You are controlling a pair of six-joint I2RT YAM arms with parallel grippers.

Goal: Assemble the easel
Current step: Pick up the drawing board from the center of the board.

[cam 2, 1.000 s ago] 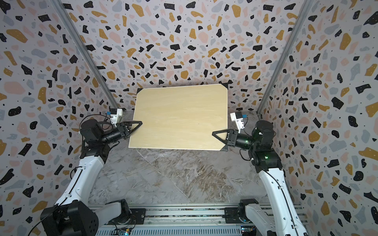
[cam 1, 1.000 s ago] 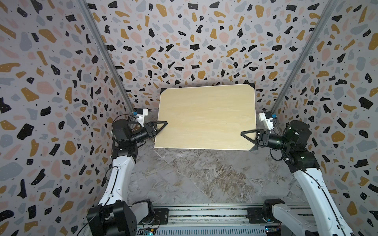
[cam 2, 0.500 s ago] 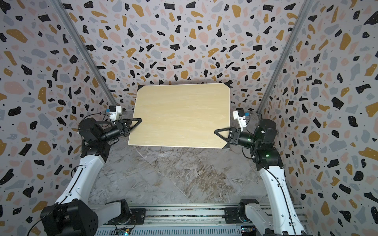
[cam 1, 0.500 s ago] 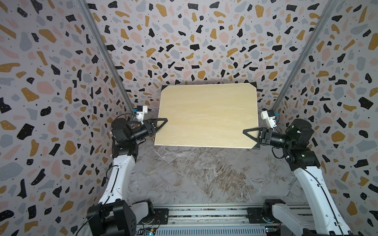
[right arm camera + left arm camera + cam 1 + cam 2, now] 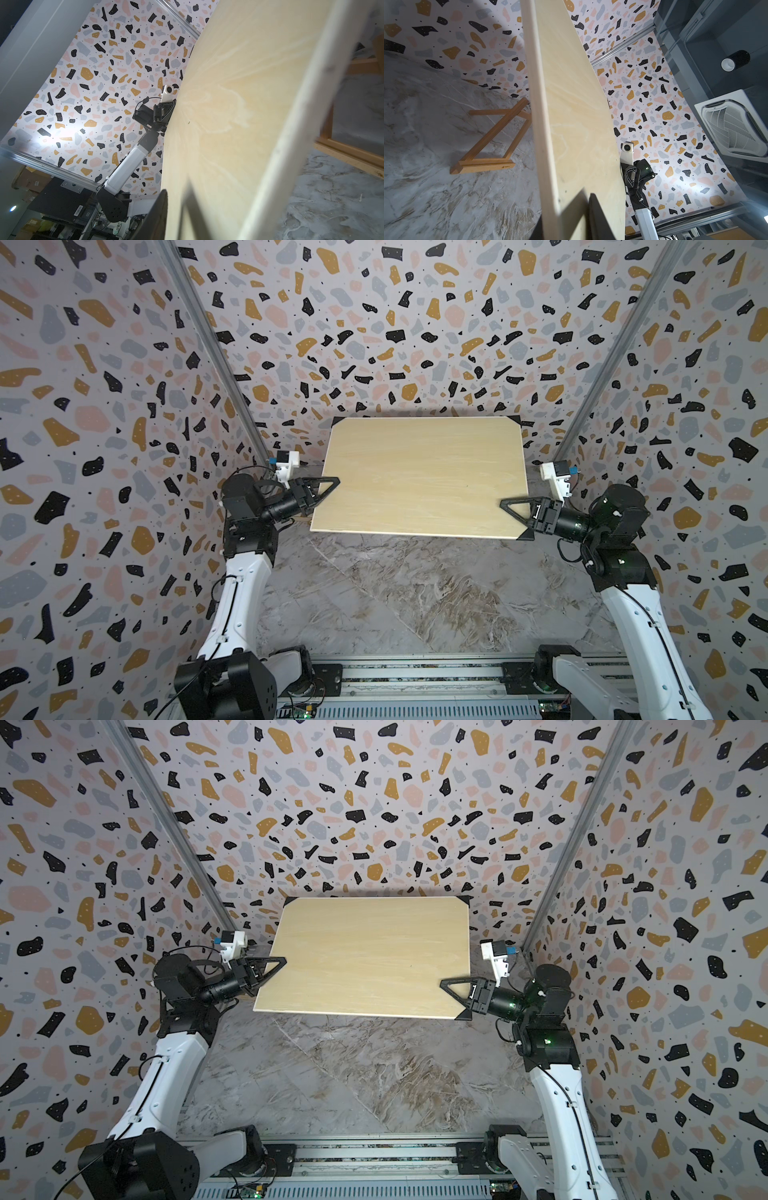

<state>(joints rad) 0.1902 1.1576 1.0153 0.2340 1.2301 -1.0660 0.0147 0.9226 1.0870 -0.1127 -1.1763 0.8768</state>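
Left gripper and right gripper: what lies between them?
The pale wooden board spans the gap, left gripper at one side edge, right gripper at the opposite; both top views show it.

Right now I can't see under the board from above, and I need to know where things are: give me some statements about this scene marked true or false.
1. The pale board lies flat on the marble table. False: it is raised above it.
2. The easel lies on the table, partly under the board. True, by the left wrist view.
3. The left claw reaches over the board's side edge. True.
4. The right claw hangs well clear of the board. False: it reaches over the opposite edge.
5. In both top views the easel shows in full. False: the board is over it.
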